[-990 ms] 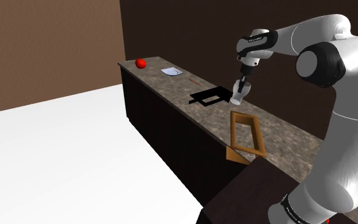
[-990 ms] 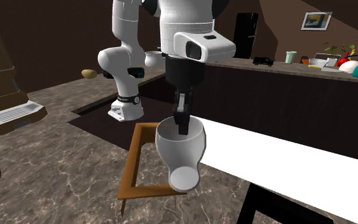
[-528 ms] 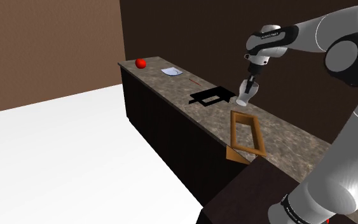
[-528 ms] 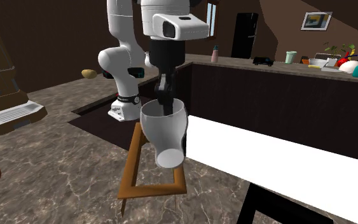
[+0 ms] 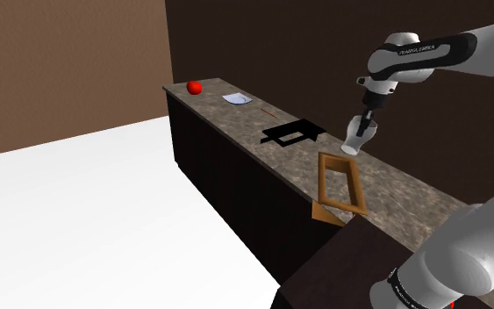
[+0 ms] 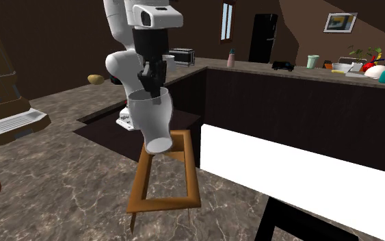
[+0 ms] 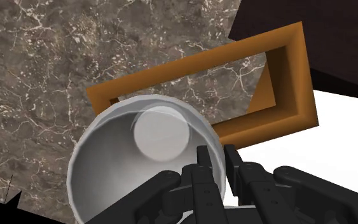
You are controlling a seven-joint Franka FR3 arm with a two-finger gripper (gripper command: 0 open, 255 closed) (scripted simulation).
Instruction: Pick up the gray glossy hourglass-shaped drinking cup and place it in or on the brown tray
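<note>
A pale grey glossy cup (image 5: 356, 140) with a narrow waist hangs tilted in the air, and my gripper (image 5: 366, 118) is shut on its rim. In the second exterior view the cup (image 6: 153, 123) hangs from the gripper (image 6: 151, 83) above the far left corner of the brown tray (image 6: 141, 174). In the wrist view one finger is inside the cup (image 7: 126, 172) and one outside, the gripper (image 7: 217, 158) pinching its wall. The tray (image 7: 193, 62), an open rectangular frame, lies flat on the marble counter below. In the shoulder view the tray (image 5: 326, 180) lies near the counter's front edge.
Further along the counter lie a black frame-like object (image 5: 293, 132), a pale flat dish (image 5: 235, 98) and a red round object (image 5: 194, 87). A brown and white machine (image 6: 3, 103) stands at the second exterior view's left. The counter (image 7: 37, 70) drops to a white floor (image 5: 87, 211).
The arm has carried the cup to the shoulder view's right and toward the wall, from beside the black frame to past the tray's far end. The grip on the cup is unchanged.
</note>
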